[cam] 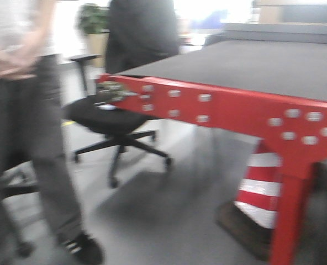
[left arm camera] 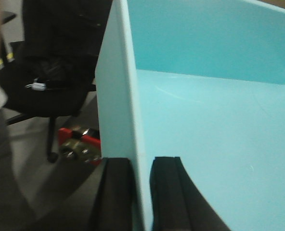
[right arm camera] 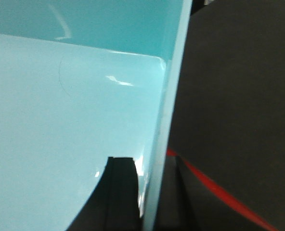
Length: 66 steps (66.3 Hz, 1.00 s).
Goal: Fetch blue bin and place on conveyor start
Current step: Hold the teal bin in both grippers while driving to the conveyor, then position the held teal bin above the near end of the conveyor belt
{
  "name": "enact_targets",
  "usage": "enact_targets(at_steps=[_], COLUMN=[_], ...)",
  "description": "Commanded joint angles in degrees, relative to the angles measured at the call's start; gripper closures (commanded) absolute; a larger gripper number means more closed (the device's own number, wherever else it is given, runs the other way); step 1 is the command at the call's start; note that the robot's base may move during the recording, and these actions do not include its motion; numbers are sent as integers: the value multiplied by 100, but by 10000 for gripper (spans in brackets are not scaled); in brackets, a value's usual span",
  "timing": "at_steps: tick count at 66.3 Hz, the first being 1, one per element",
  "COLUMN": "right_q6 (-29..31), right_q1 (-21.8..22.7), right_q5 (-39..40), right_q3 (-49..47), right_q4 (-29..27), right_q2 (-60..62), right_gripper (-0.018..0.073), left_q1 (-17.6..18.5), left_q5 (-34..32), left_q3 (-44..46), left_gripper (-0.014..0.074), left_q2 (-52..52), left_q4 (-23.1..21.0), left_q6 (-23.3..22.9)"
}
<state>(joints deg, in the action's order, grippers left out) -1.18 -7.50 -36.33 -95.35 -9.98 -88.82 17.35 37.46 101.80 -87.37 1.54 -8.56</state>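
Black jaws of the left gripper (left arm camera: 140, 164) and right gripper (right arm camera: 149, 169), each pinching one wall of the blue bin (left arm camera: 205, 120), hold it over the red-edged corner of the conveyor belt (right arm camera: 239, 96); fetching appears complete, lowering and release remain.

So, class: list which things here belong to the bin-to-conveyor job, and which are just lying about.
Job: blue bin, conveyor start, left tool and right tool, each clamped on a bin wall.
Just about: office chair, traffic cone, potted plant, standing person.
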Motion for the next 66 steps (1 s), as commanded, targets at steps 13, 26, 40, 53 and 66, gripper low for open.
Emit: enact_targets(at_steps=[13,26,40,53,66], right_q6=[155,155,155,155,155], right_q1=[44,44,44,44,44], right_q5=[257,257,257,257,257], right_q3=[-45,-45,-45,-45,-45], right_q4=[230,230,230,230,230], right_q2=[-7,-7,-7,-7,-7], right_gripper=[711,711,711,711,711], left_q1=[-4,-4,-4,-4,-4], left_q5=[-345,-345,-345,-345,-345], left_q3=[72,72,72,72,72], left_gripper=[707,707,707,707,707], left_q2=[127,127,127,127,127], left_q4=[-237,-237,-237,-237,-237], left_q6=[-65,-65,-65,-65,-65])
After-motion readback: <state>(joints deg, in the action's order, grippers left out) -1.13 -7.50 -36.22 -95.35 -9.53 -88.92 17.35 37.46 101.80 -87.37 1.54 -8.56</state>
